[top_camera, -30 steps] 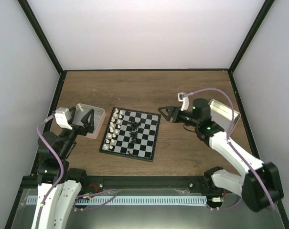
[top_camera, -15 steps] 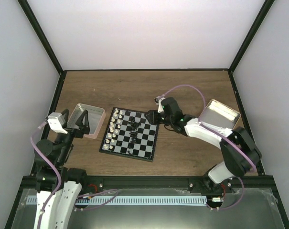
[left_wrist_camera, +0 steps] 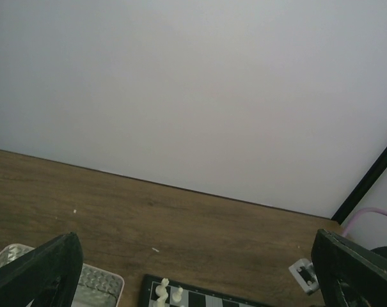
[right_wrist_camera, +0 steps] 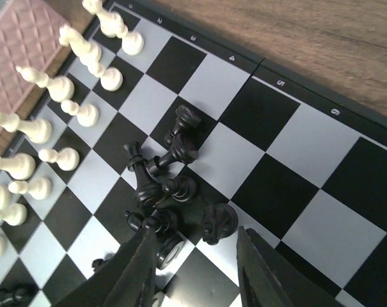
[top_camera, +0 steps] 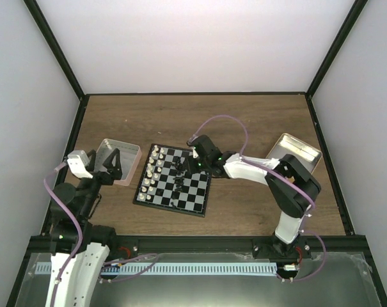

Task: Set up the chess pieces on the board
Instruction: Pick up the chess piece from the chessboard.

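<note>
The board (top_camera: 196,192) lies mid-table, with white chess pieces (top_camera: 156,169) standing in two files along its left side. Black pieces (top_camera: 180,169) lie tumbled in a heap near its middle. My right gripper (top_camera: 192,167) is low over that heap. In the right wrist view its fingers (right_wrist_camera: 142,268) stand apart, open, and a fallen black piece (right_wrist_camera: 217,220) lies just ahead of the gap, untouched on either side. More toppled black pieces (right_wrist_camera: 160,185) lie by the left finger. My left gripper (top_camera: 110,165) hangs wide open and empty over the pinkish tin (top_camera: 124,151).
A pinkish tin (right_wrist_camera: 20,45) sits just left of the board. A shallow metal tin (top_camera: 295,152) stands at the right. The left wrist view shows the tin's corner (left_wrist_camera: 97,284), the board's far edge (left_wrist_camera: 206,299) with two white pieces (left_wrist_camera: 164,291), and the back wall.
My right arm has swung left from beside the metal tin to the middle of the board, and its jaws have narrowed. The left arm has pulled back slightly, still open.
</note>
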You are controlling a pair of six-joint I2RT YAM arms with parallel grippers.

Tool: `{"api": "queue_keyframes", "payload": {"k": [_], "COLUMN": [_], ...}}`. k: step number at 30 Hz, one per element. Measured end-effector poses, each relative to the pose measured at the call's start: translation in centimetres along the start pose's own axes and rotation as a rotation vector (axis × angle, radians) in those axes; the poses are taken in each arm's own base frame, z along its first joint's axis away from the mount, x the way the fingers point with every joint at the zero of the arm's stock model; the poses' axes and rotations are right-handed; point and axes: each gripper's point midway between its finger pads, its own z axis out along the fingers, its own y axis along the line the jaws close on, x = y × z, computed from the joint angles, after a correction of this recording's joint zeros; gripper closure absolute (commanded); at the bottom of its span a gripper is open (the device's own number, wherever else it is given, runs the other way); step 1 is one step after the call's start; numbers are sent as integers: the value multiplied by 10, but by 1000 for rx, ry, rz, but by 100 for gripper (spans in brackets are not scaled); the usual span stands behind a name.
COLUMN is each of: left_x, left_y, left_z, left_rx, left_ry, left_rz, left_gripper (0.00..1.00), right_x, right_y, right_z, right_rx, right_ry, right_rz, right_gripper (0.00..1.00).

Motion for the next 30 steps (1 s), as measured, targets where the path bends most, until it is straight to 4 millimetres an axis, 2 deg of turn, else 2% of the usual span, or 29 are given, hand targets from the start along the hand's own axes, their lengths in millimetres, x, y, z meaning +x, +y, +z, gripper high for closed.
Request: {"api": "queue_keyframes", "payload": {"k": [4,12,16,22,26,30], "left_x": [6,8,10,13,13,13], "left_y": [2,5,5,6,6,6], "left_z": [-2,-6,-5,-2,-2,-2], "left_rx": [-13,-25,-27,-29,-29,-29], "left_ry": [28,29,37,52,52,52], "left_rz": [-2,-11,-17,-23,-24,-24], "left_gripper": [0,0,0,0,0,0], "right_x": [4,5,9,7,2,-6], "right_y": [-1,-8,-11,-12,-18,-26], "right_z": [10,19,25,27,20,-5], "right_rx": [42,91,103,116,156,205], "right_ry": [27,45,61,53,25,-33], "right_rz": [-33,-60,-69,-71,-71,-66], "right_gripper": [74,78,92,98,99,99]}}
